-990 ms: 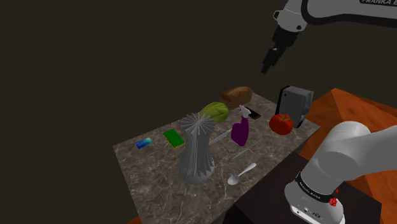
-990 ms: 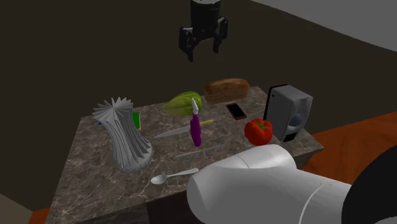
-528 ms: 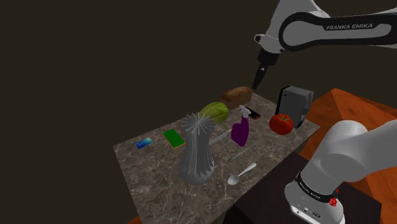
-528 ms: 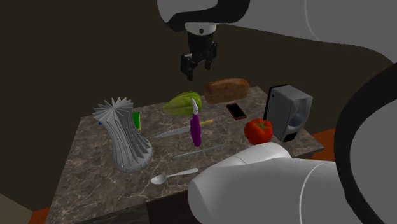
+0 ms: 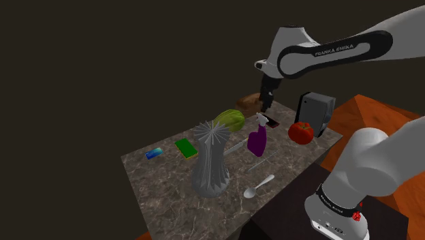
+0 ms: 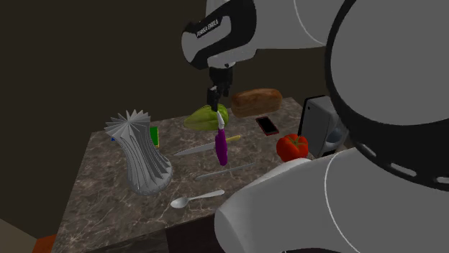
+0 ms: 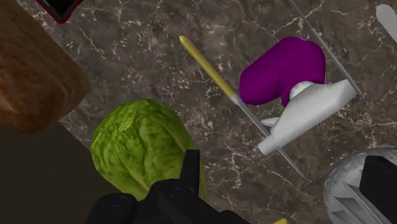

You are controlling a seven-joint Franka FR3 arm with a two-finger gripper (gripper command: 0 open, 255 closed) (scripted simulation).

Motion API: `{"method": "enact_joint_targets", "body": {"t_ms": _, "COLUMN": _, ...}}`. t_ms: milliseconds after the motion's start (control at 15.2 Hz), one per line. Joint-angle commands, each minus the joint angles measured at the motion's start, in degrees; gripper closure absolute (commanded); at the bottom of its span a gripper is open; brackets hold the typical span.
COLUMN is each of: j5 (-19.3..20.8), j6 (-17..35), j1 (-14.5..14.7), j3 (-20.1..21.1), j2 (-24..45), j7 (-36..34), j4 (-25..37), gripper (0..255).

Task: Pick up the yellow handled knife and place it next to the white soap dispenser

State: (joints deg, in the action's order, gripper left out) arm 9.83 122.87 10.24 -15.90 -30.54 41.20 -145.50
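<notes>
Wrist view, yellow knife handle (image 7: 205, 65) plain, shoulder view's bottle (image 5: 256, 141) covers it, pincer (image 7: 285, 164) apart

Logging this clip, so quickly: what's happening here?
The arm's open gripper hangs above the table, over the lettuce and the knife, holding nothing. The knife lies flat by the purple bottle, not yet picked up. The grey dispenser stands apart, away from the tomato.
</notes>
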Motion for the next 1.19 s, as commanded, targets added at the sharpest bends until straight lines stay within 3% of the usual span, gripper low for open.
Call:
{"method": "enact_joint_targets", "body": {"t_ms": 0, "j5": -0.2, "j6": 3.7, "j1": 1.7, "j3": -1.5, "j2": 4.0, "j7": 4.6, "j4": -0.3, "gripper": 0}}
{"method": "enact_joint_targets", "body": {"t_ms": 396, "j5": -2.1, "j6": 13.6, "j1": 6.6, "j3": -5.6, "j2": 15.7, "j7": 18.6, "j4": -1.2, "gripper": 0}}
{"method": "enact_joint_targets", "body": {"t_ms": 726, "j5": -6.6, "j6": 21.4, "j1": 10.2, "j3": -7.4, "j2": 26.8, "j7": 31.9, "j4": -0.6, "gripper": 0}}
{"method": "enact_joint_targets", "body": {"t_ms": 990, "j5": -12.0, "j6": 27.1, "j1": 11.4, "j3": -6.4, "j2": 36.1, "j7": 43.6, "j4": 0.7, "gripper": 0}}
{"method": "enact_joint_targets", "body": {"t_ms": 1122, "j5": -13.6, "j6": 28.8, "j1": 11.0, "j3": -5.5, "j2": 38.6, "j7": 46.1, "j4": 1.0, "gripper": 0}}
